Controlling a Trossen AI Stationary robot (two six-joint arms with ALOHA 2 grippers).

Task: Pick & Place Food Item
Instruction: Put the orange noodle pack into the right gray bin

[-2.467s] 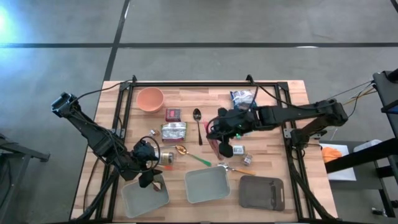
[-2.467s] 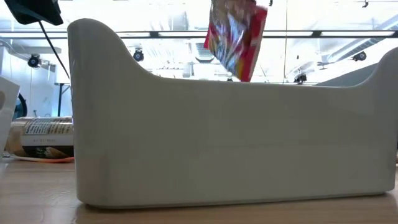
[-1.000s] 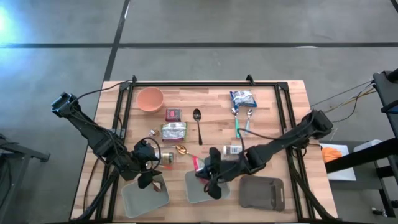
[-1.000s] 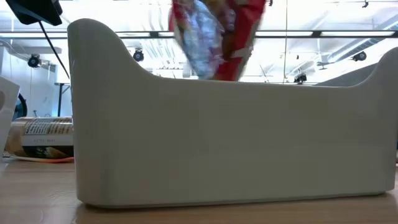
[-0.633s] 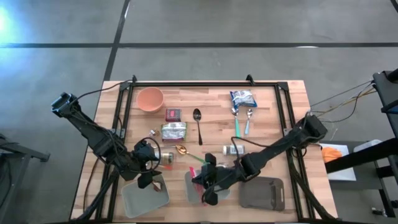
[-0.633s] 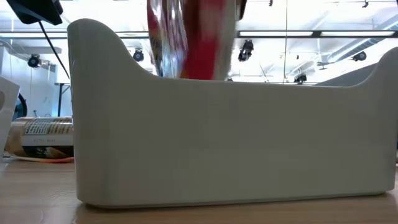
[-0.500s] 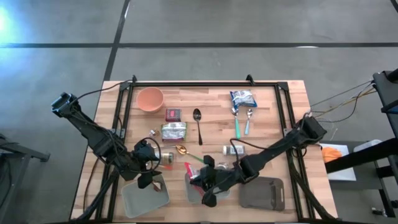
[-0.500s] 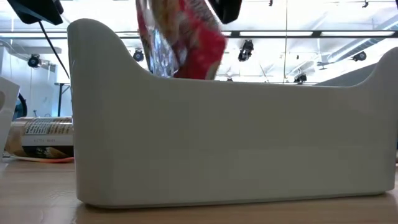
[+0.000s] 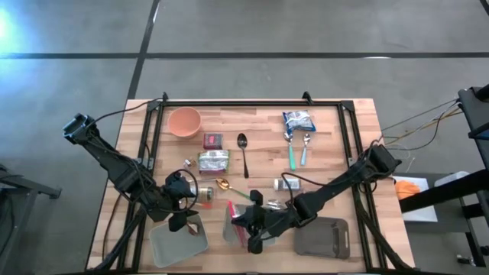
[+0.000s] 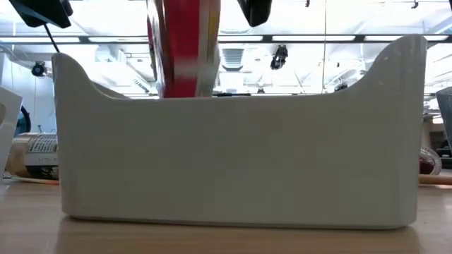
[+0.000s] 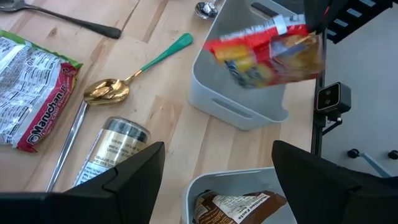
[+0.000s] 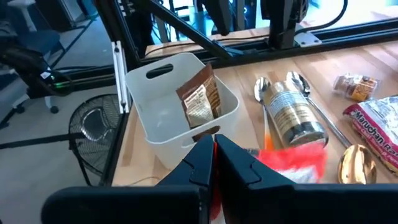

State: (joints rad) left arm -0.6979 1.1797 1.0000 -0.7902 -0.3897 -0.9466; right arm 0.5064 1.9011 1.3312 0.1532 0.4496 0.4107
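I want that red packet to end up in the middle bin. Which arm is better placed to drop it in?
The right. Its right gripper is shut on the red packet directly over the middle bin. The left gripper hangs open over the other bin.

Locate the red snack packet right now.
In the high view the red snack packet hangs from the shut right end effector over the middle grey bin, right of the brown-packet bin.

High camera straight above the whole tabletop (image 9: 336, 145), low camera at tabletop height very near the grey bin (image 10: 233, 162), both wrist cameras looking down across the tabletop, only the left one showing this bin.
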